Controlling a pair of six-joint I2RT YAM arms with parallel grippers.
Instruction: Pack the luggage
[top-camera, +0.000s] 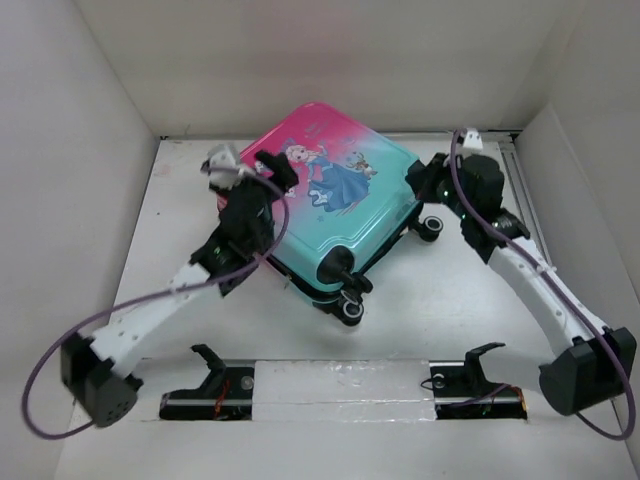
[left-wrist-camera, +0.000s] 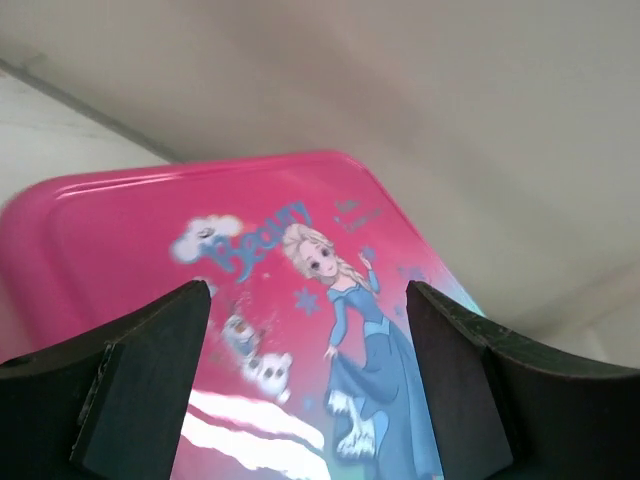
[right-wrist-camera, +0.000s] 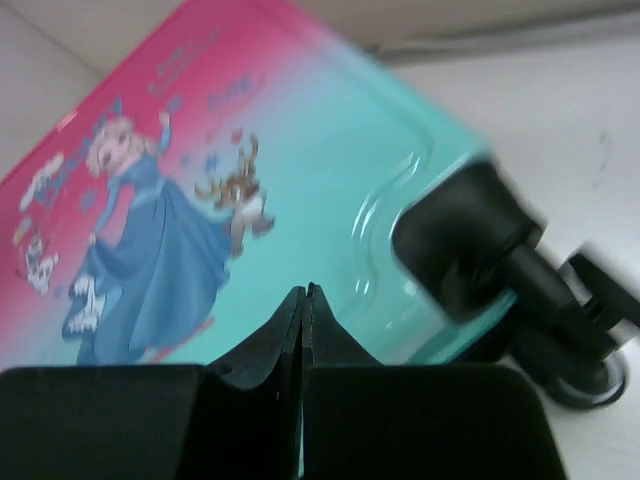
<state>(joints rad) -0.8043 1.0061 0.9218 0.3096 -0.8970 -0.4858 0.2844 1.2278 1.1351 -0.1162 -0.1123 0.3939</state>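
The luggage (top-camera: 335, 190) is a small pink-to-teal suitcase with a princess print. It lies closed on the table, print side up, its black-and-white wheels (top-camera: 350, 305) toward the front right. My left gripper (top-camera: 282, 172) is open and empty at its pink left end; the left wrist view shows the lid (left-wrist-camera: 300, 290) between the spread fingers (left-wrist-camera: 150, 380). My right gripper (top-camera: 418, 180) is shut and empty at the teal right edge; the right wrist view shows its closed tips (right-wrist-camera: 305, 300) against the teal shell (right-wrist-camera: 320, 160), next to a wheel mount (right-wrist-camera: 470, 240).
White walls (top-camera: 70, 150) box in the table on the left, back and right. Two black fixtures (top-camera: 210, 375) (top-camera: 470, 375) sit on a strip at the near edge. A rail (top-camera: 520, 180) runs along the right wall.
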